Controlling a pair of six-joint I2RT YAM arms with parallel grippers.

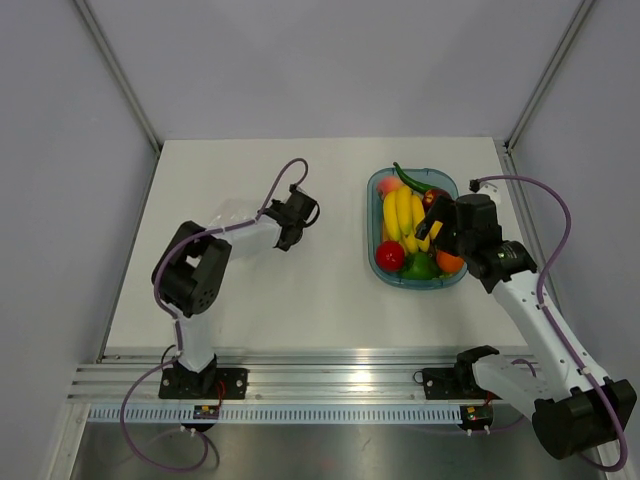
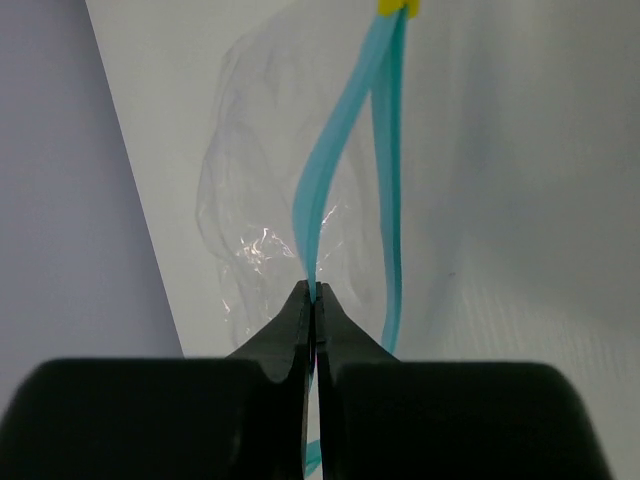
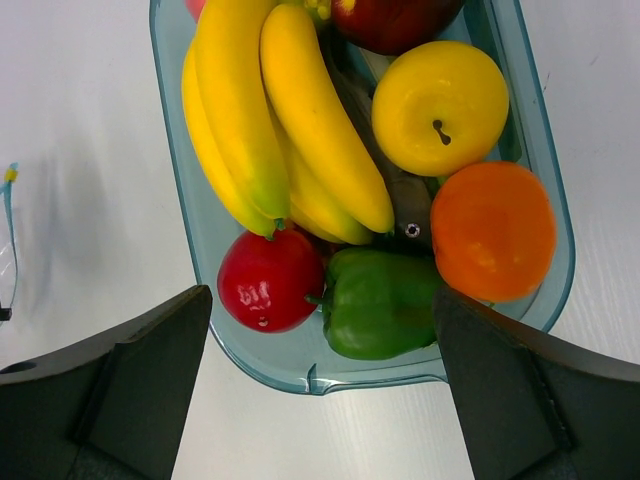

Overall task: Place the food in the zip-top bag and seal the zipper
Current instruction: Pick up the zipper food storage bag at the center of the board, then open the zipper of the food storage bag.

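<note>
The red fruit (image 3: 268, 280), orange fruit (image 3: 492, 230) and yellow fruit (image 3: 440, 107) lie in a blue-tinted clear tray (image 3: 330, 380) at the right of the table. The red fruit (image 1: 390, 255) and the orange fruit (image 1: 449, 261) also show in the top view. My right gripper (image 3: 322, 300) is open and empty above the tray's near end (image 1: 435, 235). The clear zip-top bag (image 2: 260, 230) hangs beyond my left gripper (image 2: 314, 290), which is shut on one side of its light blue zipper (image 2: 330, 170). The bag's mouth gapes. The left gripper (image 1: 292, 222) is at table centre-left.
The tray (image 1: 372, 215) also holds yellow bananas (image 3: 270, 120), a green pepper (image 3: 380, 300), a dark red fruit (image 3: 390, 20) and a green chili (image 1: 408, 178). A yellow slider (image 2: 397, 6) sits at the zipper's far end. Grey walls stand on both sides.
</note>
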